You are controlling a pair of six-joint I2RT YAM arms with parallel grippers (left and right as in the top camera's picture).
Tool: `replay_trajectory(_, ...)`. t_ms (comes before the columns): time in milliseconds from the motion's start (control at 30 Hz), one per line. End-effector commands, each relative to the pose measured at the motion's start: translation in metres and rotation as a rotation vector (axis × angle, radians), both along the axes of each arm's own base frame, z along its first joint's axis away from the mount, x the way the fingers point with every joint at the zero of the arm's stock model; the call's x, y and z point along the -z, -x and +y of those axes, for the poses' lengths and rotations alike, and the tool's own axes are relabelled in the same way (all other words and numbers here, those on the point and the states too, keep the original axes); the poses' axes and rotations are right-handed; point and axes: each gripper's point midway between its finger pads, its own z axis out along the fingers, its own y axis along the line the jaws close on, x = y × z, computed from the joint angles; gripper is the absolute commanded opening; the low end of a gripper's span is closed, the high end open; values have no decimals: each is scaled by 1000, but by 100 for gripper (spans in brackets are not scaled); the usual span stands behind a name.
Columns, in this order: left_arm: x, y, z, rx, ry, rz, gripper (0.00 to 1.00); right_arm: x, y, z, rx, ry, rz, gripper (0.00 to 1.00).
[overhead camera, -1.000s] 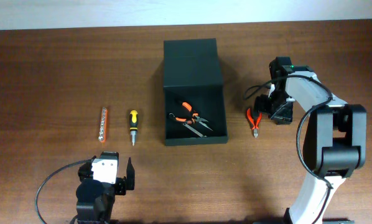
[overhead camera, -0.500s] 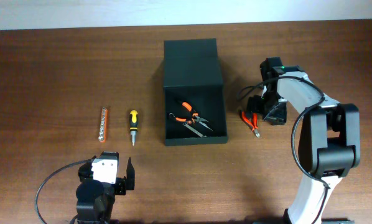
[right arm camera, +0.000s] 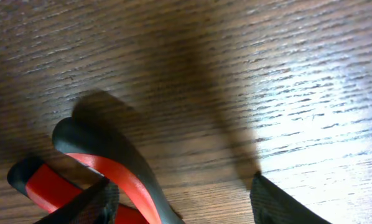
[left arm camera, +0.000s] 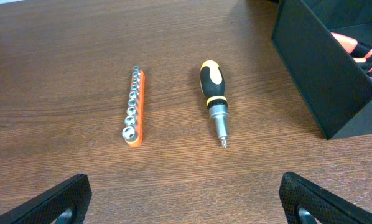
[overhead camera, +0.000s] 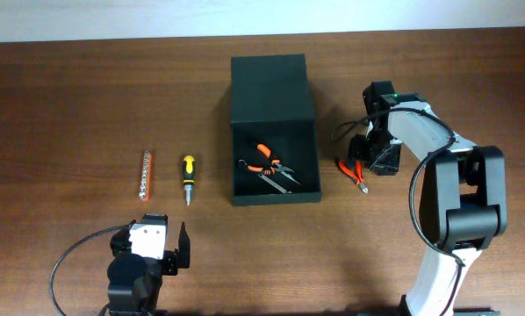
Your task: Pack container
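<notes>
At the middle of the brown, wood-grained table [overhead camera: 69, 105] stands the matte dark green-black rectangular container [overhead camera: 271, 88], its hinged flap lid folded flat behind it. Inside lie orange-handled pliers [overhead camera: 264, 156] and a slimmer grey-and-black hand tool [overhead camera: 277, 179]. Just right of the box, apart from it, lie small red-handled pliers with silver tips [overhead camera: 357, 173]. The right gripper [right arm camera: 180, 205] hangs low over them, its dark fingers spread, one curved glossy red grip [right arm camera: 111, 177] beside the left finger; contact cannot be told. The left gripper [left arm camera: 186, 202] is spread wide and holds nothing. Ahead of it lie an orange rail of chrome sockets [left arm camera: 134, 106] and a stubby black-and-yellow screwdriver [left arm camera: 214, 102], side by side, apart.
</notes>
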Motion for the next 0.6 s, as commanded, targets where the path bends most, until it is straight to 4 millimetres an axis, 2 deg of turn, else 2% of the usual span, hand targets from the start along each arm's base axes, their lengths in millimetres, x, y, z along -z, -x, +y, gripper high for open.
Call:
replay_trajectory(0,-9,-1,1,-11,3,-22,99,3,5,-3,2,30,10,62)
replay_trajectory(267,-9,-1,1,-11,4,-22,99,3,6,-3,2,30,12,42)
replay_trajectory(533,-9,-1,1,-11,3,-22,99,3,6,-3,2,30,14,32)
replay_trajectory(567,-9,-1,1,-11,3,-22,99,3,6,-3,2,30,14,27)
